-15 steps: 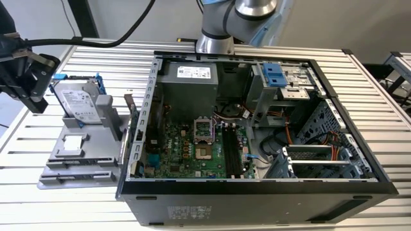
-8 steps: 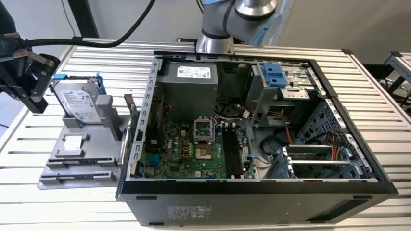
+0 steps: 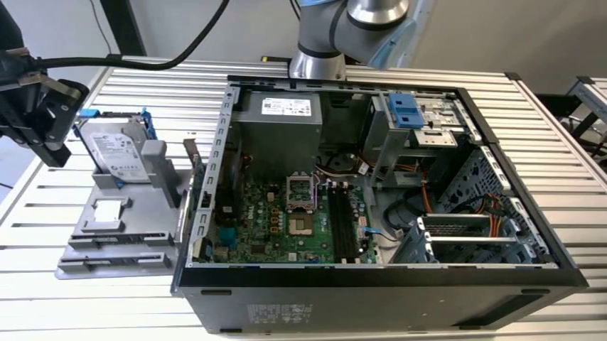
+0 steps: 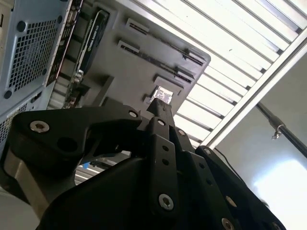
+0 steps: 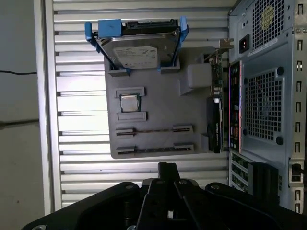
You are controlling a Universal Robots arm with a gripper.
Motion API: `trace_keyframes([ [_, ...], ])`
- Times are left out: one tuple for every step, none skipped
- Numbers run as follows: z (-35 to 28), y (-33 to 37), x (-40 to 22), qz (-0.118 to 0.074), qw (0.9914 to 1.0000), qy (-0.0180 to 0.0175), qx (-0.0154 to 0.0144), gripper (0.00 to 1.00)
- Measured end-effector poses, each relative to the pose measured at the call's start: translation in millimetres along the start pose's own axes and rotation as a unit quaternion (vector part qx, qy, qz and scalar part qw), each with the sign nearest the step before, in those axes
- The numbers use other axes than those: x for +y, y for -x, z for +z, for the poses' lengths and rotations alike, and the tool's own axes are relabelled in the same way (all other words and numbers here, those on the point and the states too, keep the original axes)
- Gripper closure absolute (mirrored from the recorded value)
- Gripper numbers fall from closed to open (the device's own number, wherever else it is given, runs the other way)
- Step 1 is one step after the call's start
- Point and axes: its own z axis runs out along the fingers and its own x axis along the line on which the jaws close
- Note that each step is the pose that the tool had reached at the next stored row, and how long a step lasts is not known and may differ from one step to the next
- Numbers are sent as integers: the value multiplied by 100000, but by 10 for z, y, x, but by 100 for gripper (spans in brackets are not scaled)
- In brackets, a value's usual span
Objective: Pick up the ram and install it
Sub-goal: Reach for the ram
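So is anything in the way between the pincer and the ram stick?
Nothing visible. In the first wrist view, only bare table slats lie between the pincer and the ram, which stands on edge in the gray holder. The hard drive sits beyond it.

table: ribbed white metal slats (image 3: 569,177) | wall: pale grey (image 3: 531,35) | light: bright

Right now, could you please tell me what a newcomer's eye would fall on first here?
The big open black computer case sits in the middle of the exterior view, its green motherboard bare inside. At that view's left, a grey tray holds a boxy silver hard drive in a blue bracket, with the black tool hanging beside it. A slim dark ram stick rests in a slot of the tray in the first wrist view.
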Motion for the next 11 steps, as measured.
trace_keyframes([
  [0,0,0,0,100000,1,1,100],
  [0,0,0,-4,100000,0,-1,100],
  [0,0,0,-75,100000,1,3,100],
  [0,-1,0,-253,100000,3,15,100],
  [0,-1,0,-693,99998,8,36,100],
  [0,-2,0,-1404,99990,16,74,100],
  [-1,-2,1,-2298,99974,23,117,100],
  [0,-3,1,-3246,99947,37,163,100],
  [0,-2,0,-4123,99915,46,207,100],
  [1,-2,0,-5073,99871,64,249,100],
  [1,-2,0,-5898,99825,76,288,100],
])
